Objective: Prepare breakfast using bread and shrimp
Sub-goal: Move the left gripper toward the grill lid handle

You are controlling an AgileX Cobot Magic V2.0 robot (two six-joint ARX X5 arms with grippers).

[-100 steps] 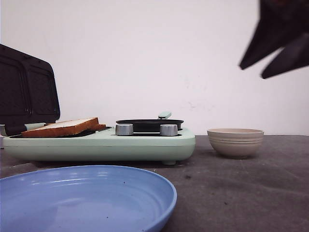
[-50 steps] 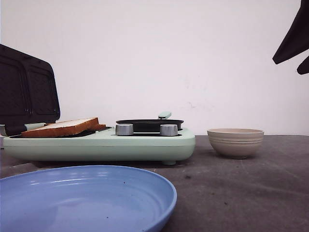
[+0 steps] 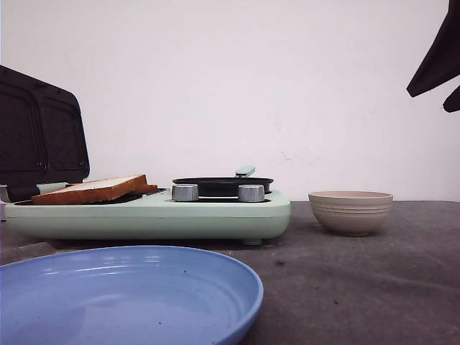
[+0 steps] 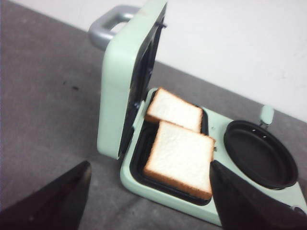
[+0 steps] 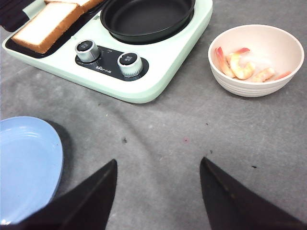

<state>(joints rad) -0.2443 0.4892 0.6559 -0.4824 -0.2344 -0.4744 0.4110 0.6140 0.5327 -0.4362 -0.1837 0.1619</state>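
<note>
Both grippers' fingers spread and empty, bread (image 4: 180,154) already on the grill; next: right gripper (image 5: 158,191) fetches shrimp (image 5: 242,64) from bowl (image 5: 256,84).

Plain white wall (image 3: 251,86) — dark grey tabletop (image 3: 359,280) below.

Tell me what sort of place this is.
Likely a staged tabletop test setup, not a real kitchen: a mint-green breakfast maker holding bread, a bowl of shrimp, grey cloth, bare white wall.
</note>
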